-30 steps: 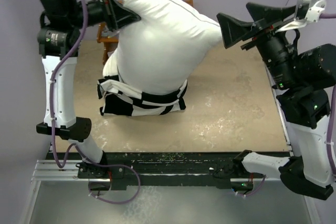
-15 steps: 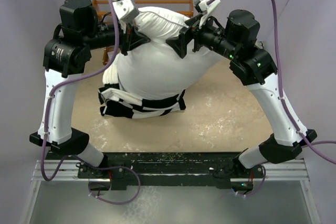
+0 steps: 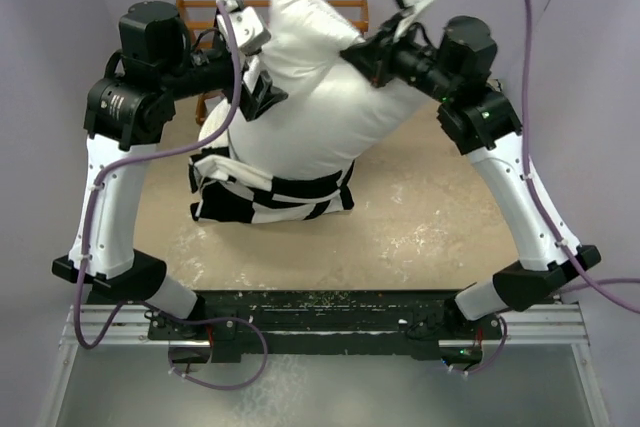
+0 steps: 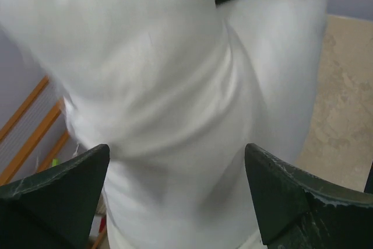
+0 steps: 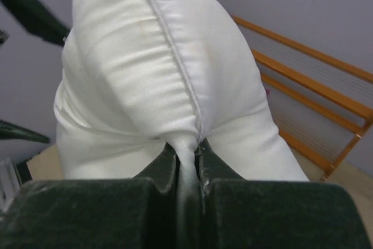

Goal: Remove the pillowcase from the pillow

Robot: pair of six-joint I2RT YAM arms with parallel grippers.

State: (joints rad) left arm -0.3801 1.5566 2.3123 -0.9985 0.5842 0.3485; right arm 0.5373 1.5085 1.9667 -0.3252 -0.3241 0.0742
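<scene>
The plump white pillow (image 3: 310, 87) stands raised over the table, most of it out of the black and white checkered pillowcase (image 3: 270, 197), which lies bunched round its lower end on the tabletop. My right gripper (image 3: 357, 55) is shut on the pillow (image 5: 145, 74), pinching a fold of its seamed edge at the upper right. My left gripper (image 3: 262, 97) stands open at the pillow's left flank, its fingers (image 4: 280, 193) spread wide with the white pillow (image 4: 175, 97) bulging between them, not pinched.
A wooden rack (image 3: 345, 5) stands behind the pillow at the back of the table; its orange slats (image 5: 315, 86) show in the right wrist view. The beige tabletop (image 3: 440, 217) stretches to the right and front. Purple cables loop over both arms.
The left gripper has let go of the pillow and opened. The right gripper swung in from the right and shut on the pillow's upper edge.
</scene>
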